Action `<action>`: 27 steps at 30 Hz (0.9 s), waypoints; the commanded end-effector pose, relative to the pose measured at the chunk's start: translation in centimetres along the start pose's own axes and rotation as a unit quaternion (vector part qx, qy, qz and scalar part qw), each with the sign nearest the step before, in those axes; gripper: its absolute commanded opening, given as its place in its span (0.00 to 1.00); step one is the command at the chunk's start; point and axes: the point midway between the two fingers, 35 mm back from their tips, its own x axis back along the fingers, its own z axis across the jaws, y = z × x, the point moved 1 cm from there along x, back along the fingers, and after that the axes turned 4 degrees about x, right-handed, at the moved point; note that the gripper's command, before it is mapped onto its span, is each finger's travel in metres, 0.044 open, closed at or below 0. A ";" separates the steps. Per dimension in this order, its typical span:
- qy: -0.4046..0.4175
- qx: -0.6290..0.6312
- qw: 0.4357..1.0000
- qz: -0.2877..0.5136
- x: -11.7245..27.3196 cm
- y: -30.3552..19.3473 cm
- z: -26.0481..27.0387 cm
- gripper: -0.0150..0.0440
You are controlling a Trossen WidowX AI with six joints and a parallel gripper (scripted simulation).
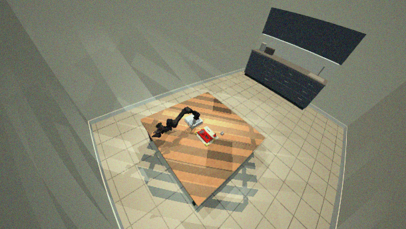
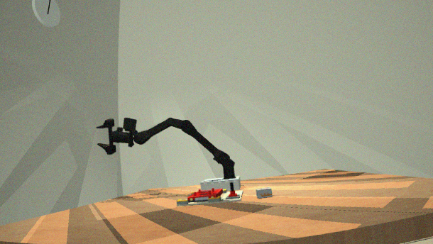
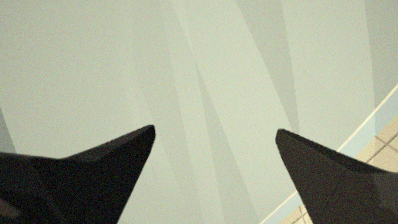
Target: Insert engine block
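Observation:
The red car body point(image 1: 204, 136) point(image 2: 206, 194) lies flat on the table, with grey, white and yellow parts around it. Small dark details show on its top, but the opening, the rib and the engine block are too small to make out. My gripper point(image 1: 154, 130) point(image 2: 97, 135) point(image 3: 214, 132) is open and empty. It is held high and far to the left of the car body in the exterior view, pointing away from it. The wrist view shows only wall and floor between and beyond the fingers.
A small grey block point(image 1: 222, 133) point(image 2: 264, 191) with orange marks stands beside the car set. A small red piece point(image 2: 232, 194) with a dark post is at the car set's right end. The arm's white base box point(image 2: 220, 184) is behind the car body.

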 end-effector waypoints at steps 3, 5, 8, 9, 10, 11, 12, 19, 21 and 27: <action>-0.010 0.041 0.998 0.049 1.0 -4.4 1.2 1.00; -0.010 0.054 0.996 0.069 1.5 -5.9 1.8 1.00; -0.010 0.074 0.992 0.098 2.4 -8.2 2.7 1.00; -0.010 0.080 0.991 0.108 2.7 -8.9 3.0 1.00; -0.010 0.088 0.989 0.117 3.0 -9.7 3.3 1.00; -0.010 0.096 0.987 0.126 3.3 -10.3 3.5 1.00; -0.010 0.104 0.985 0.134 3.6 -11.0 3.6 1.00; -0.010 0.176 0.964 0.198 6.0 -16.3 4.8 1.00; -0.008 0.197 0.956 0.217 6.8 -17.7 5.1 1.00; -0.016 0.207 0.944 0.258 9.7 -20.9 5.8 1.00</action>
